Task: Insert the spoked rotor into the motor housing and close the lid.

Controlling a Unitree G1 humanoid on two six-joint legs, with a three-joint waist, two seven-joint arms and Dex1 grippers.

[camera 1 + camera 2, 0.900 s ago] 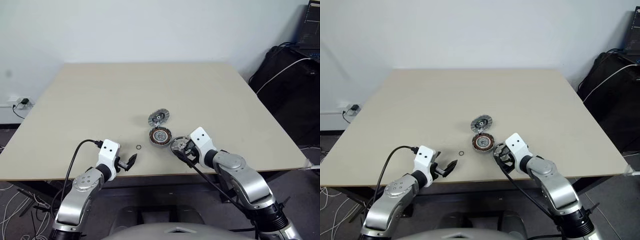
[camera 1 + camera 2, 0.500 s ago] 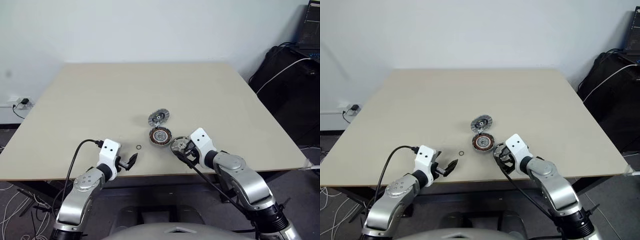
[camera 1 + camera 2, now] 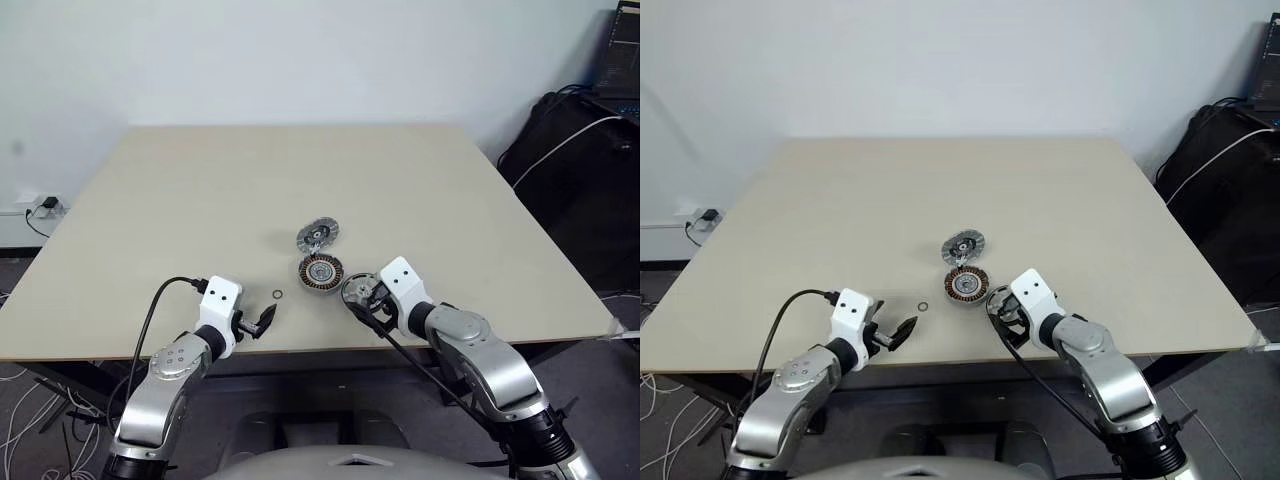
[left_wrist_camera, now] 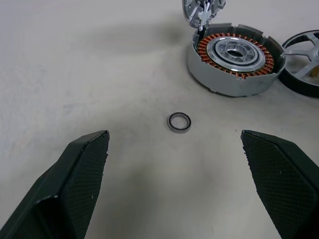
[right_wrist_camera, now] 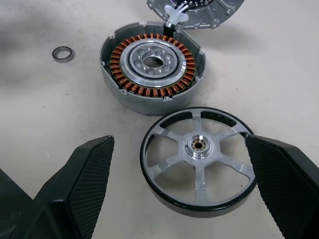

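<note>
Pale wood covers the table (image 3: 200, 200), and we read it from our left side across. Our left gripper (image 3: 262, 322) hangs at the near edge with its black fingers (image 4: 75, 174) spread wide and nothing between them. Just ahead of it lies a small dark ring (image 4: 179, 122), alone on the bare surface; from the head it is only a speck (image 3: 276, 294), while the left wrist view shows it as a thin, flat band. Next comes the housing (image 3: 320, 271), sitting flat near the table's middle. Both wrist views look into it and show copper windings around a silver centre (image 5: 153, 60), detail the head views barely give. Behind it the lid (image 3: 317, 236) stands tilted, touching the housing's far rim; the wrist views catch just its lower edge (image 5: 194, 12). To the right, just beside the housing, the rotor (image 5: 198, 159) lies flat on the table, its spokes and hub clear in the right wrist view, whereas from the head it is partly hidden by our right gripper (image 3: 362, 298). That gripper stands wide open over the rotor, its fingers (image 5: 84, 179) on either side, gripping nothing.
</note>
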